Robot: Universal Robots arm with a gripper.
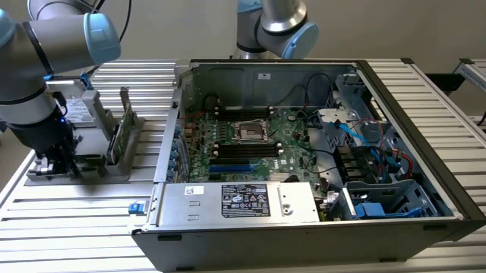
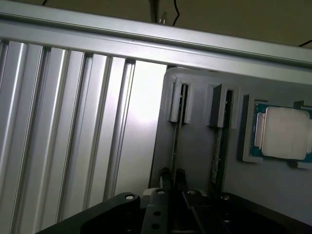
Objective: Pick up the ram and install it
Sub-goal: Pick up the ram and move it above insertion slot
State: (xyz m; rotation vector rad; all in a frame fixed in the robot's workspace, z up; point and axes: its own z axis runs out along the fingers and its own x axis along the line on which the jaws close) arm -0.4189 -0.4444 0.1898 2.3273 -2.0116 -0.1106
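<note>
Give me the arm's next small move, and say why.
Probably a straight lift out of the slot, once the hold is sure. The gripper sits down over the ram, which stands on edge in the grey holder; the slot's walls flank it, so sideways pulls would likely bind.

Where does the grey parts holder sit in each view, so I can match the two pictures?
Exterior view: the grey holder sits at the exterior view's left, on the slatted table beside the open computer case, with a ram stick standing on edge in it.
Wrist view: the holder is the pale grey block with slotted posts.
Shared landmark: the slatted table that the holder rests on.
</note>
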